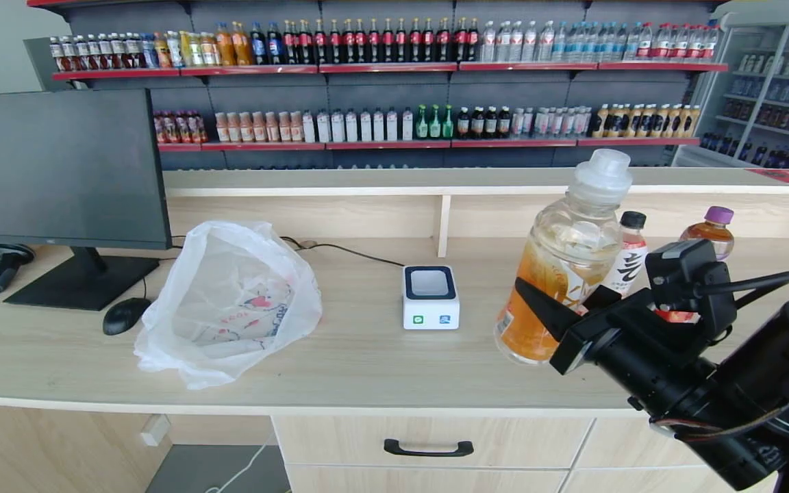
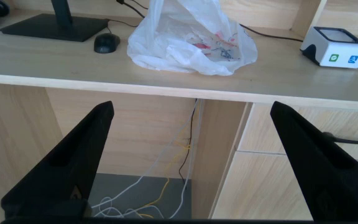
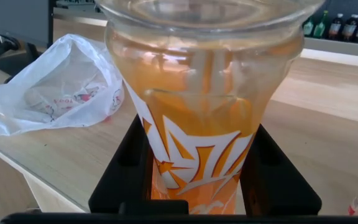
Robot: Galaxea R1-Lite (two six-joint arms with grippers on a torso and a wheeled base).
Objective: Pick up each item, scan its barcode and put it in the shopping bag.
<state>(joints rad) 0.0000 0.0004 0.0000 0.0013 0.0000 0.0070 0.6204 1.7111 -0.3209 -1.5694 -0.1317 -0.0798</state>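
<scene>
My right gripper [image 1: 562,301] is shut on a large bottle of orange drink [image 1: 562,274] with a white cap, held a little tilted above the counter at the right; its orange label [image 3: 197,155] sits between my black fingers [image 3: 123,168]. The white scanner [image 1: 430,296] with a dark window stands mid-counter, left of the bottle. The white plastic shopping bag [image 1: 230,301] lies crumpled on the left of the counter, also bag [image 2: 188,37] and bag [image 3: 55,87]. My left gripper [image 2: 185,168] hangs open below the counter's front edge, in front of the cabinet.
Behind the held bottle stand a slim black-capped bottle [image 1: 627,257] and a purple-capped bottle [image 1: 709,229]. A monitor [image 1: 59,171], a mouse [image 1: 124,315] and a handheld scanner [image 1: 1,267] occupy the far left. A wooden ledge [image 1: 435,198] backs the counter. Drawers [image 1: 429,445] lie below.
</scene>
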